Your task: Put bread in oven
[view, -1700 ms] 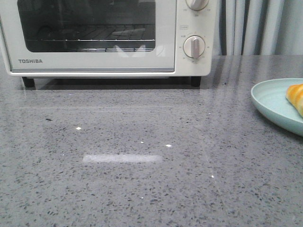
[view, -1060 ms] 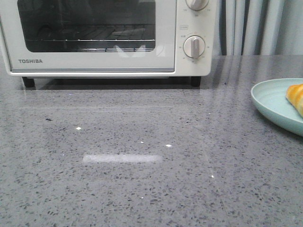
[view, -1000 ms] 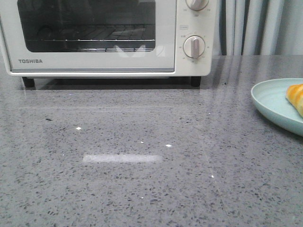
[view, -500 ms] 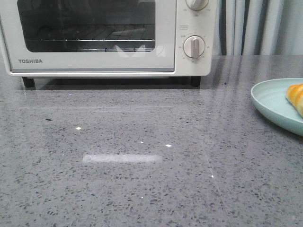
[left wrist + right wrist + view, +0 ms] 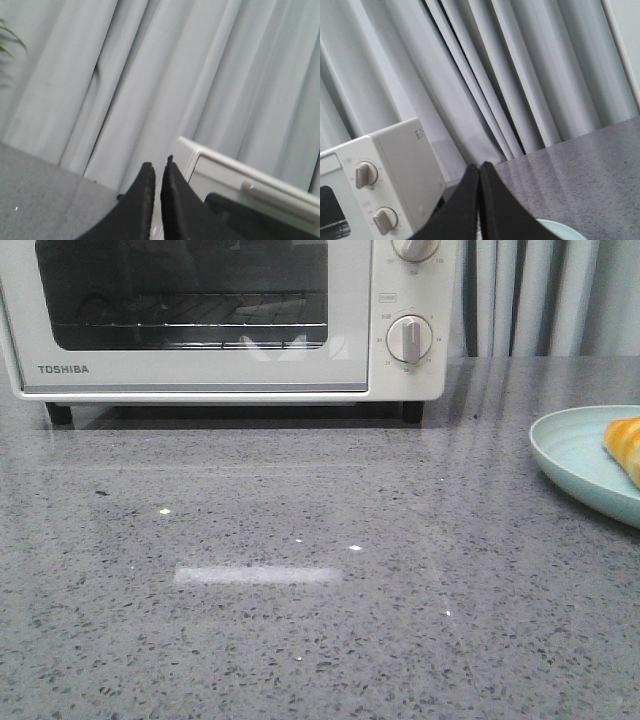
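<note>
The white Toshiba oven (image 5: 200, 370) stands at the back left of the table with its glass door closed and a wire rack visible inside. The bread (image 5: 625, 445), golden-orange with pale stripes, lies on a light blue plate (image 5: 570, 455) at the right edge, partly cut off. Neither gripper appears in the front view. In the left wrist view my left gripper (image 5: 158, 163) hangs in the air with its fingers nearly together and nothing between them, near the oven's upper corner (image 5: 225, 172). My right gripper (image 5: 480, 165) is shut and empty, raised beside the oven's knob side (image 5: 395, 165).
Grey speckled table (image 5: 300, 570) stretches in front of the oven. Round knobs (image 5: 410, 338) sit on the oven's right panel. Pale curtains (image 5: 540, 295) hang behind the table. The plate's rim (image 5: 555, 227) peeks out below the right fingers.
Nothing on the table has moved. Only faint reflections in the oven's glass door have shifted slightly.
</note>
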